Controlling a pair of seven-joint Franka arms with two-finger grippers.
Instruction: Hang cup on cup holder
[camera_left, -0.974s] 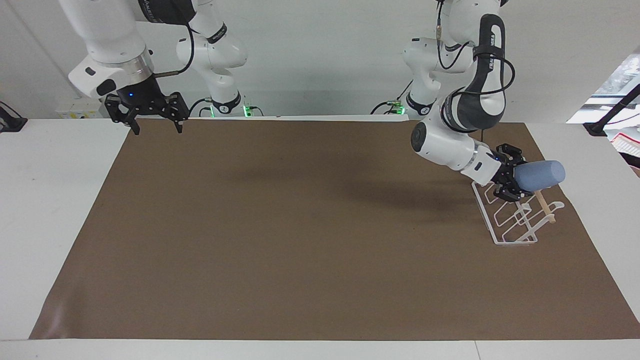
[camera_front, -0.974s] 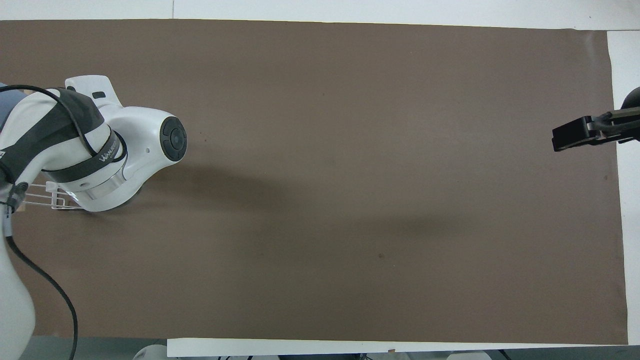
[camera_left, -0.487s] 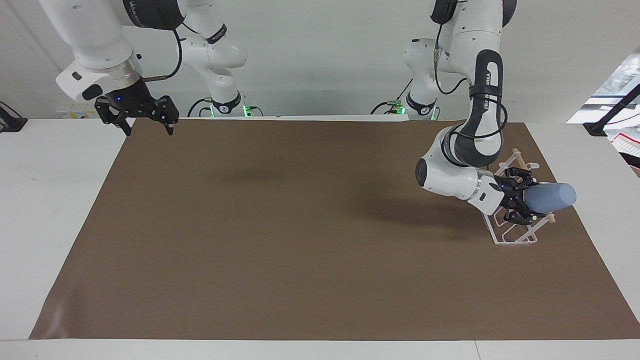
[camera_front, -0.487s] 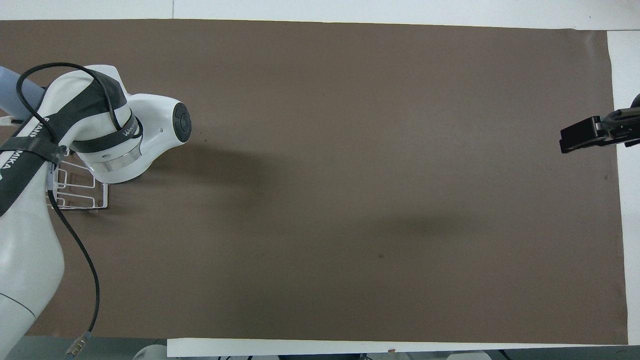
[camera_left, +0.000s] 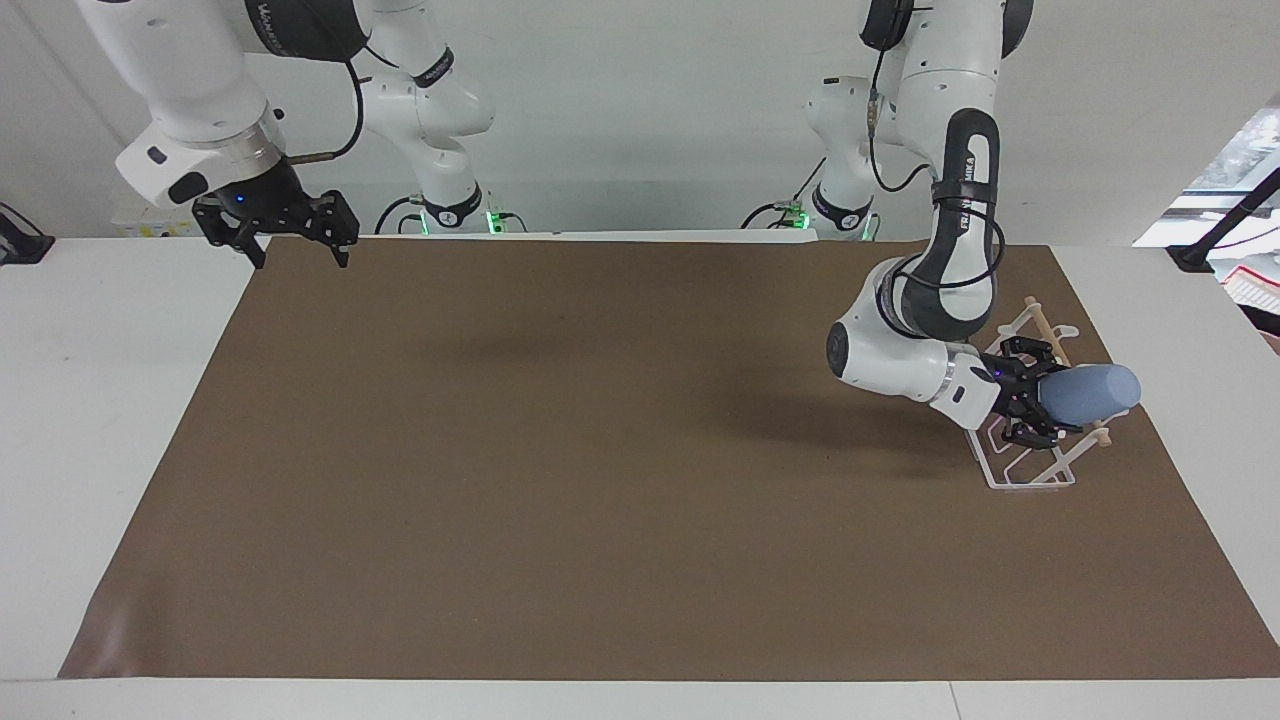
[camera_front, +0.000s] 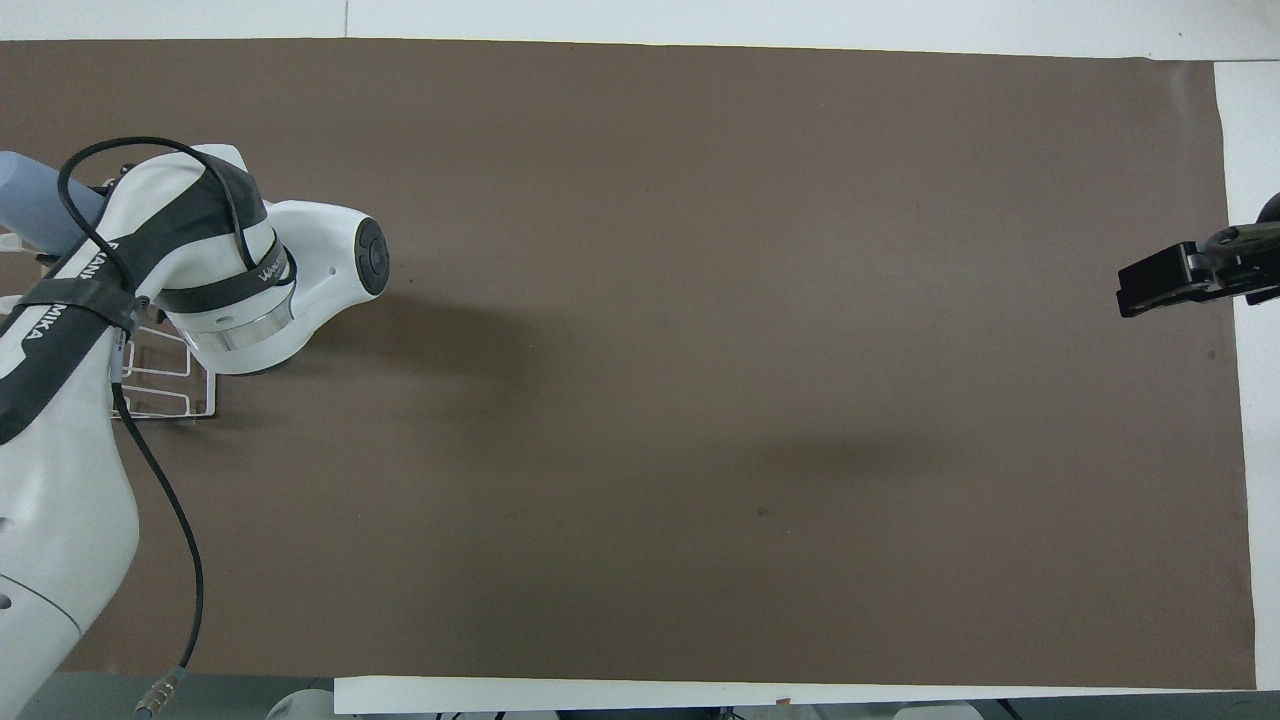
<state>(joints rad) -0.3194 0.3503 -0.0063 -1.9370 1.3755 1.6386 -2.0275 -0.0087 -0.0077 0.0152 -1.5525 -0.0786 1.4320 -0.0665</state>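
L end effector (camera_left: 1030, 407) grips smooth blue cup (camera_left: 1090, 392) over wire cup holder (camera_left: 1030, 465); R end effector (camera_left: 290, 240) open.

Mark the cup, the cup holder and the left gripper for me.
cup (camera_left: 1092, 391), facing view, middle of its side.
cup holder (camera_left: 1030, 484), facing view, base frame wire.
left gripper (camera_left: 1038, 405), facing view, between its fingertips, at the cup.

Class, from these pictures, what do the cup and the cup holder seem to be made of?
Cup: probably plastic; even light-blue, matte, smooth wall without shine. Cup holder: likely white-coated metal wire, thin bent loops and frame, with a pale rod across the top that looks like bare wood.
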